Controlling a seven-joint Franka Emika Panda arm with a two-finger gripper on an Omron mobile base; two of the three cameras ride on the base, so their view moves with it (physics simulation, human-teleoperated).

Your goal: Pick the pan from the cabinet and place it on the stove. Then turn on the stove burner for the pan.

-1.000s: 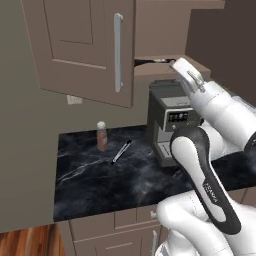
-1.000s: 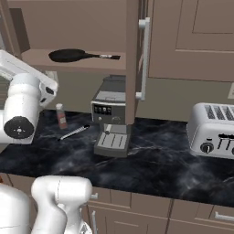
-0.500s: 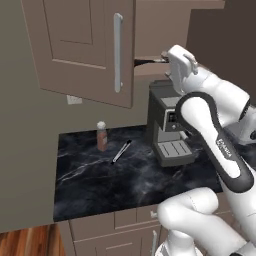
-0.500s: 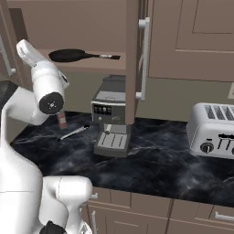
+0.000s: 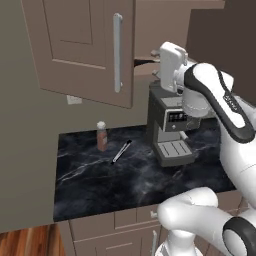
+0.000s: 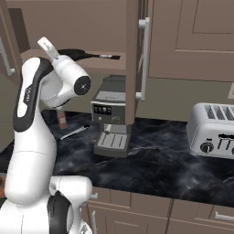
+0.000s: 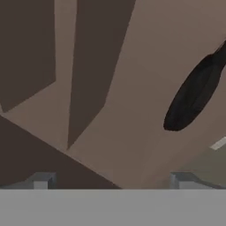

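The pan (image 6: pixel 78 54) is round and black and lies on the shelf of the open cabinet (image 6: pixel 91 18), its long handle (image 6: pixel 108 56) pointing right. In the hand view the pan (image 7: pixel 194 95) is a dark oval at the upper right, away from the fingers. My gripper (image 7: pixel 112 181) is open, with nothing between its fingertips (image 7: pixel 42 180). The white hand (image 5: pixel 169 64) is raised to shelf height just left of the pan and points into the cabinet. The stove is out of view.
The open cabinet door (image 5: pixel 85 50) with its silver bar handle (image 5: pixel 117 52) hangs left of the hand. Another door (image 6: pixel 133 45) stands edge-on to the right of the pan. A coffee machine (image 5: pixel 169 125), a small bottle (image 5: pixel 101 136), a thin utensil (image 5: pixel 121 151) and a toaster (image 6: pixel 215 130) stand on the black counter.
The arm has swung up and in toward the cabinet shelf, bringing the hand close beside the pan. The jaws have stayed open. The pan has not moved.
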